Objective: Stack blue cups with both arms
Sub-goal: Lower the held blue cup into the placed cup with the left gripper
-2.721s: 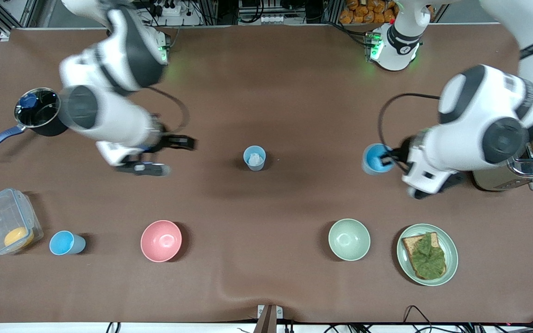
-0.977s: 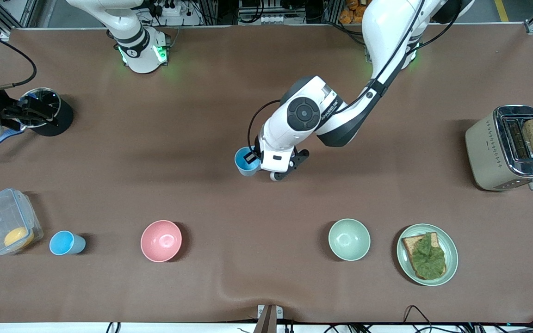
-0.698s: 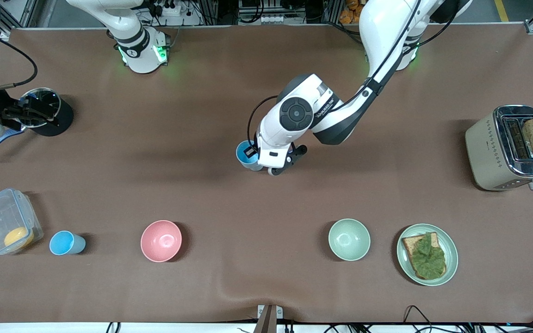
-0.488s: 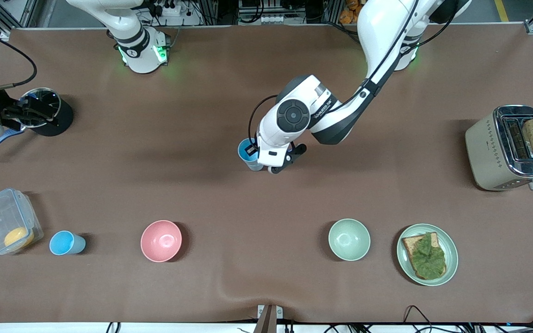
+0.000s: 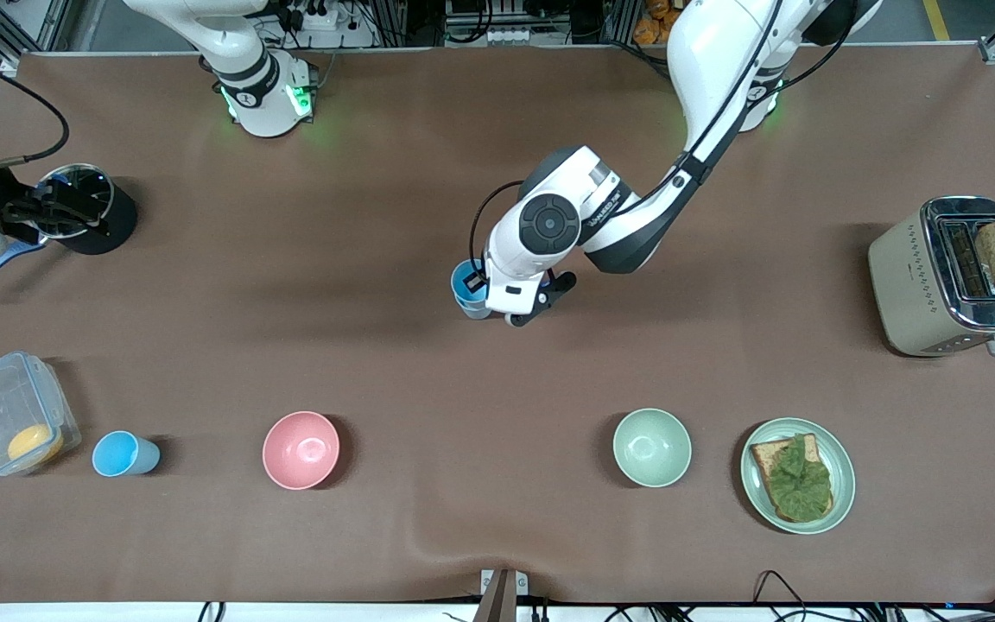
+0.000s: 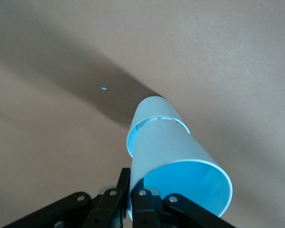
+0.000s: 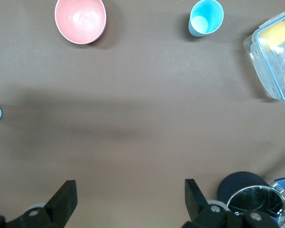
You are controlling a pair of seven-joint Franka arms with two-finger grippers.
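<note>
The held blue cup (image 6: 180, 166) is clamped by its rim in the left gripper (image 5: 478, 289), jaws pinched on its wall, its base sunk into the table cup (image 6: 149, 118) at mid-table. In the front view the wrist hides only the right part of both. The left arm (image 5: 687, 95) reaches in, elbow bent. The right gripper (image 7: 128, 202) hangs wide apart and empty beside the saucepan (image 5: 83, 207); a third blue cup (image 5: 123, 454) stands well apart.
</note>
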